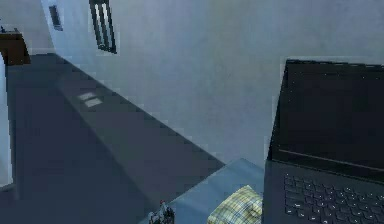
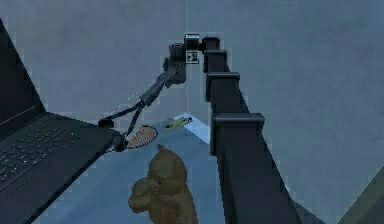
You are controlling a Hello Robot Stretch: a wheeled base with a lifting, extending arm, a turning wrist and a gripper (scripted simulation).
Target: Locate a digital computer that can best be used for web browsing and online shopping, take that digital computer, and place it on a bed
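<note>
Laptop (image 1: 330, 140), lid up and screen dark, looms at the forward view's right beside a plaid pillow (image 1: 238, 207) on the pale blue bed (image 1: 205, 190). In the arm side view the gripper (image 2: 115, 130) ends by its edge, near a brown teddy bear (image 2: 165, 185). Whether the fingers grip it, I cannot tell.

This looks like a bedroom in a home. A bed (image 1: 212, 188) with a pale blue cover carries a checked pillow (image 1: 238, 208) and a brown teddy bear (image 2: 165, 185). The plain pale wall (image 1: 190, 70) has a dark-framed window (image 1: 103, 25), and dark furniture (image 1: 13, 47) stands in the far corner.
</note>
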